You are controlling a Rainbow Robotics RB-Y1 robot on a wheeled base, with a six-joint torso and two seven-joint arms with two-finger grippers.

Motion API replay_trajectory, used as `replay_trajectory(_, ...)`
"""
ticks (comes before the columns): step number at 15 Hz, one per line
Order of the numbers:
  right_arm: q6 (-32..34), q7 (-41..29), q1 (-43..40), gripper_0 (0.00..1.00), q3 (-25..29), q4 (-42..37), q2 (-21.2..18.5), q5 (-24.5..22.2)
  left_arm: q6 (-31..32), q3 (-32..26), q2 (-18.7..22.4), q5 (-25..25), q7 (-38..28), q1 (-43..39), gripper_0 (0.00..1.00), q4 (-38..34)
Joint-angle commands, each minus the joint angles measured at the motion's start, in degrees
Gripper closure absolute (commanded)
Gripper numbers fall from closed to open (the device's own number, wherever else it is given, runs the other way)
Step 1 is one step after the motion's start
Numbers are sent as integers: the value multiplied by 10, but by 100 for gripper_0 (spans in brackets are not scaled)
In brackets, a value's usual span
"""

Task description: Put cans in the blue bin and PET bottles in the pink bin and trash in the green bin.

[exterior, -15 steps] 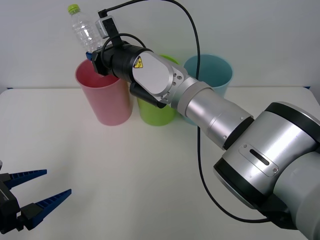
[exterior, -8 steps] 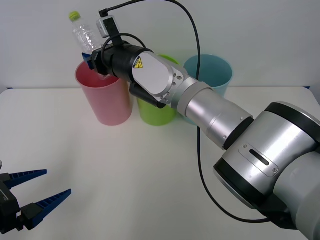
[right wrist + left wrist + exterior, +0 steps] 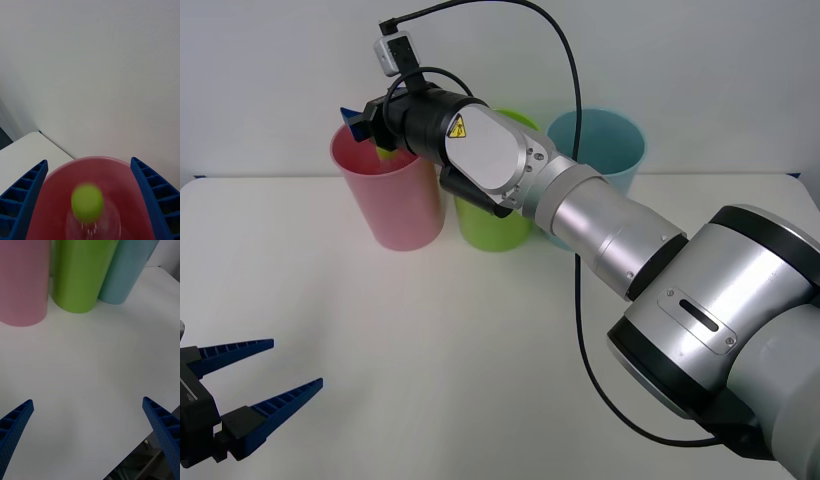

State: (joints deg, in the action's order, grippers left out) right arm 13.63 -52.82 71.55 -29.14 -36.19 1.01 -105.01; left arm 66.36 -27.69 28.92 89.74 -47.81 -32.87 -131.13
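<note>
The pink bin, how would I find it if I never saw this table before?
Look at the back of the white table, where three tall plastic cups stand in a row by the wall. The pink bin is at the left end, beside the green bin. It's the one under the open right gripper, with a bottle inside.

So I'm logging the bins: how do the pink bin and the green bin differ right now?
The pink bin has the PET bottle inside it, cap up; the green bin shows nothing going in. The right gripper hangs open over the pink bin, not the green bin. The pink bin stands leftmost, the green bin in the middle. Both are tall, tapering cups.
</note>
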Motion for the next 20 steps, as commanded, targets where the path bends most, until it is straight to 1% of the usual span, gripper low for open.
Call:
replay_trajectory(1,0,2,0,26,0,0,0,0,0,0,0,0,0,0,0,0)
replay_trajectory(7,2,2,0,26,-1,-6,0,1,0,0,0,0,0,0,0,0)
replay_trajectory(8,18,-1,0,26,-1,-20,0,11,0,0,0,0,0,0,0,0)
replay_trajectory(9,48,-2,-1,25,-1,-54,-21,45,0,0,0,0,0,0,0,0)
replay_trajectory(11,76,-4,-20,23,-3,-123,-60,83,0,0,0,0,0,0,0,0)
replay_trajectory(13,109,-11,-74,23,-3,-243,-122,116,0,0,0,0,0,0,0,0)
replay_trajectory(14,126,-13,-106,23,-3,-301,-155,132,0,0,0,0,0,0,0,0)
replay_trajectory(15,141,-16,-151,24,-3,-383,-202,144,0,0,0,0,0,0,0,0)
replay_trajectory(16,152,-18,-189,23,-1,-439,-237,157,0,0,0,0,0,0,0,0)
replay_trajectory(18,174,-17,-278,23,17,-561,-313,185,0,0,0,0,0,0,0,0)
replay_trajectory(19,193,-14,-319,24,40,-604,-333,192,0,0,0,0,0,0,0,0)
replay_trajectory(20,222,-9,-366,23,73,-641,-342,192,0,0,0,0,0,0,0,0)
